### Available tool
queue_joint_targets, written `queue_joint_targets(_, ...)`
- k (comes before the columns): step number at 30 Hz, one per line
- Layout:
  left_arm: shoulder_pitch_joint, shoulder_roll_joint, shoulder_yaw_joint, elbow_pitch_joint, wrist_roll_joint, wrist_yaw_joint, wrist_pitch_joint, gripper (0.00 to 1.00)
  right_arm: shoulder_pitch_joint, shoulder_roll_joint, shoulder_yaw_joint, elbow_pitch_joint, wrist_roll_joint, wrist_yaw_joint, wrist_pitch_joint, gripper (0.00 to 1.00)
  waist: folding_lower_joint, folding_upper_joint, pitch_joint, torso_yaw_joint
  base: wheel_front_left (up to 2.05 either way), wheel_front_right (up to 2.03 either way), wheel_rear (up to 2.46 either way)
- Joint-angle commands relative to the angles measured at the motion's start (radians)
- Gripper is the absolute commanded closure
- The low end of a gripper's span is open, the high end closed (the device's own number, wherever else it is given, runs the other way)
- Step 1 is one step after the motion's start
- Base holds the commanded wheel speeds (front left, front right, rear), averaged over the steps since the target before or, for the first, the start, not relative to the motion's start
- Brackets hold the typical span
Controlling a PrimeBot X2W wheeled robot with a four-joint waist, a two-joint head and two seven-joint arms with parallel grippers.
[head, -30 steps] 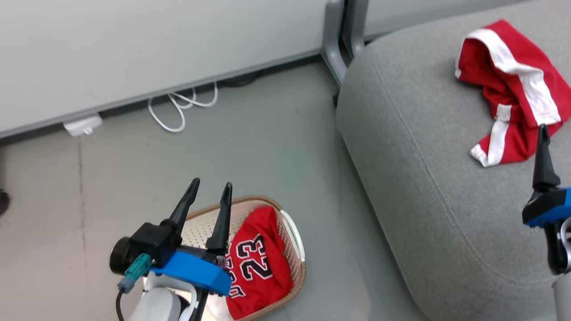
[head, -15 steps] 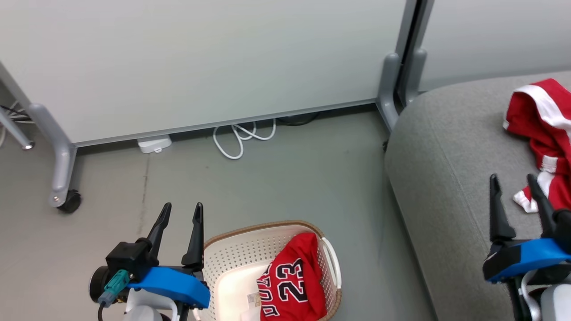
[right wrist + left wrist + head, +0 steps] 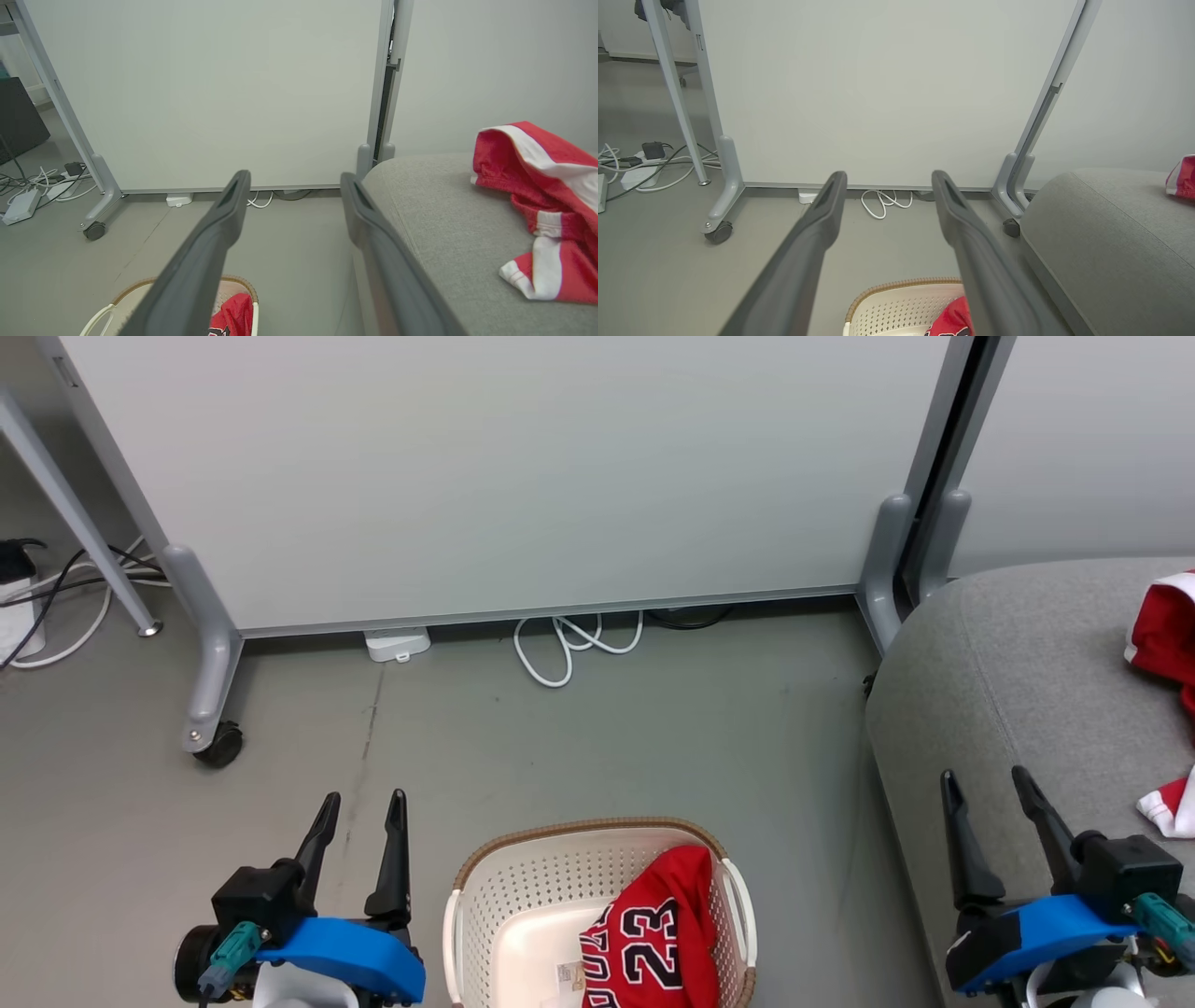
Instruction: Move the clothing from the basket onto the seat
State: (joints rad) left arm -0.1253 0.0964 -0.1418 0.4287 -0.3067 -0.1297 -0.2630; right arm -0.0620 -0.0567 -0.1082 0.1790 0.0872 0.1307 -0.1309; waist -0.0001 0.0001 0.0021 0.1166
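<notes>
A red jersey with the number 23 lies in the cream basket on the floor at the bottom middle of the head view. Red shorts with white stripes lie crumpled on the grey seat at the right. My left gripper stands open and empty to the left of the basket. Over the seat's near edge my right gripper is open and empty too. The left wrist view catches the basket rim and a bit of jersey between the fingers.
A pale wheeled partition stands behind, its caster foot at the left and a grey post beside the seat. White cable loops and a small white box lie on the floor under it. More cables sit far left.
The head camera has swung left and up, so the seat and shorts slid toward the right edge and the basket toward the bottom middle. Both grippers stay open and empty.
</notes>
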Motion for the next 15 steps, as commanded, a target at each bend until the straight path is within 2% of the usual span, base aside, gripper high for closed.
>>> queue_joint_targets(1, 0.004, 0.005, 0.004, 0.005, 0.005, -0.001, -0.003, 0.00, 0.016, 0.003, 0.001, 0.004, 0.005, 0.000, -0.003, 0.00, 0.0001, -0.0001, -0.002, 0.007, 0.00, 0.00, 0.00)
queue_joint_targets(15, 0.007, 0.004, 0.020, 0.034, 0.004, -0.001, -0.003, 0.00, 0.005, 0.007, 0.020, 0.036, 0.012, 0.000, -0.014, 0.00, 0.0001, -0.0001, -0.004, 0.026, 0.00, 0.00, 0.00)
